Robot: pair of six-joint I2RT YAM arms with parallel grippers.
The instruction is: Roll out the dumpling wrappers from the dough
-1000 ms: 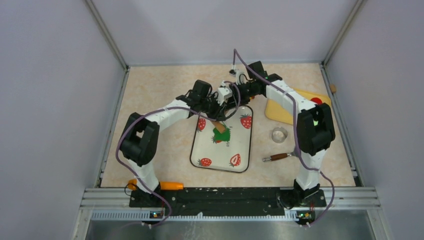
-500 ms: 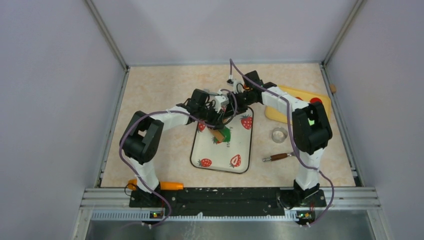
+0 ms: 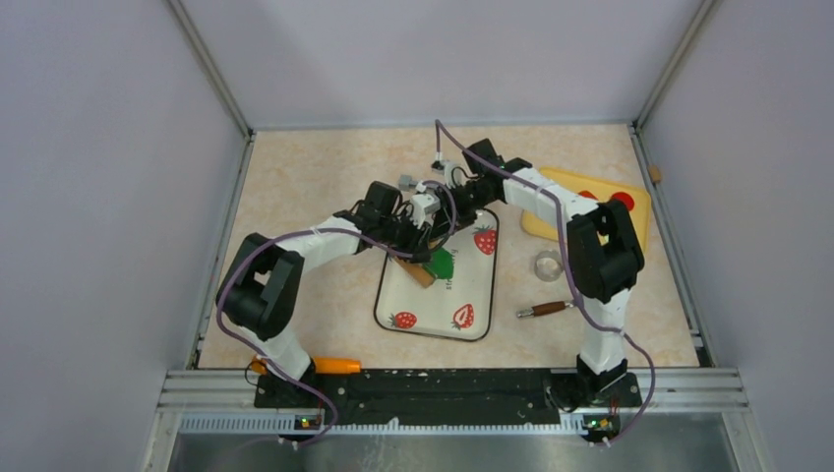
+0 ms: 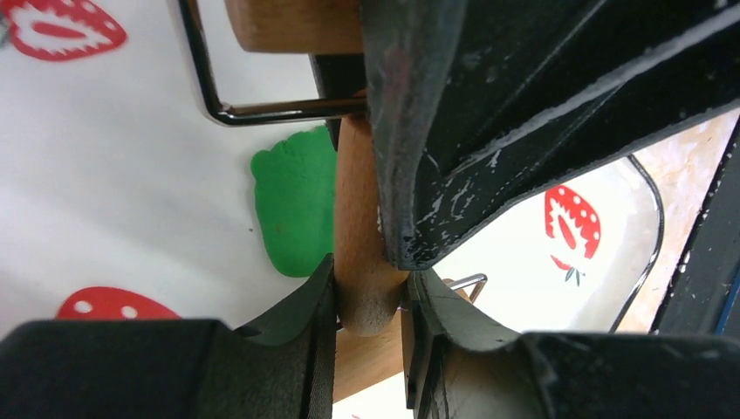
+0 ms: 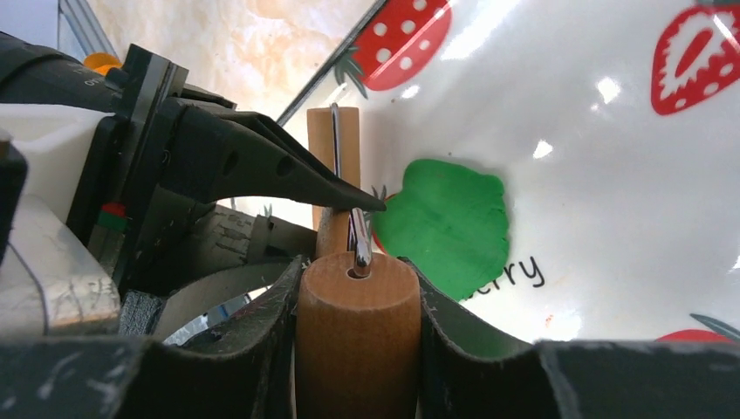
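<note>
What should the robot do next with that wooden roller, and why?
Probably roll the wooden roller sideways across the dough. The left gripper and right gripper are both clamped on the roller, which sits at the dough's edge rather than over its middle. The dough is a small uneven patch on the tray, and is not a round wrapper yet.

A smooth pale wooden roller with shiny metal wire sat in the left gripper; the green clay dough beside it looked matt.
</note>
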